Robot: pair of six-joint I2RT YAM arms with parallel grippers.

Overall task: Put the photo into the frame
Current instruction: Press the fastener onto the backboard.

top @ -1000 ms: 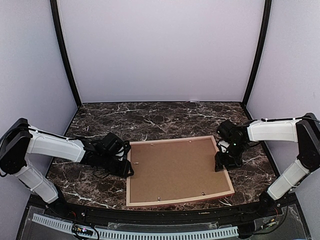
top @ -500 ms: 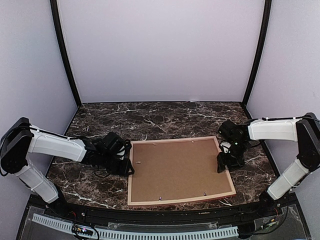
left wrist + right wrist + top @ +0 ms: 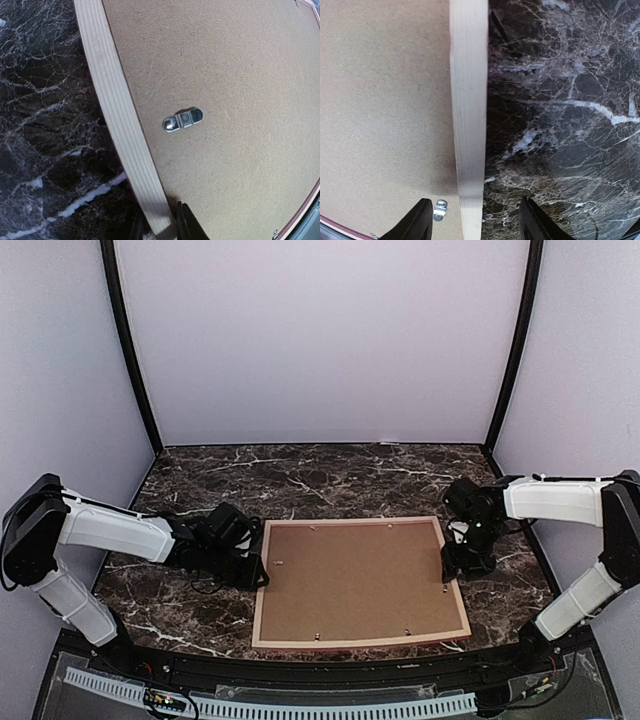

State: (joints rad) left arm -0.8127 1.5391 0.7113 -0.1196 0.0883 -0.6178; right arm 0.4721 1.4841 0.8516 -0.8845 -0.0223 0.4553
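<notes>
A robot test booth: plain pale walls (image 3: pixel 320 340) (black corner posts (image 3: pixel 128 345)) enclosing a dark marble tabletop (image 3: pixel 330 475).

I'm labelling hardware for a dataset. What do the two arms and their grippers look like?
Both arms match: the left arm and right arm have smooth white tubular links with black joints and black wrist units. The left gripper and right gripper are black; the right's fingers are glossy, tapered. No markings legible.

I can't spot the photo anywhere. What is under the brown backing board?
The backing board fills the frame, which lies back up on the table, with a metal clip on it. Anything beneath is covered; whether the photo is there cannot be seen.
</notes>
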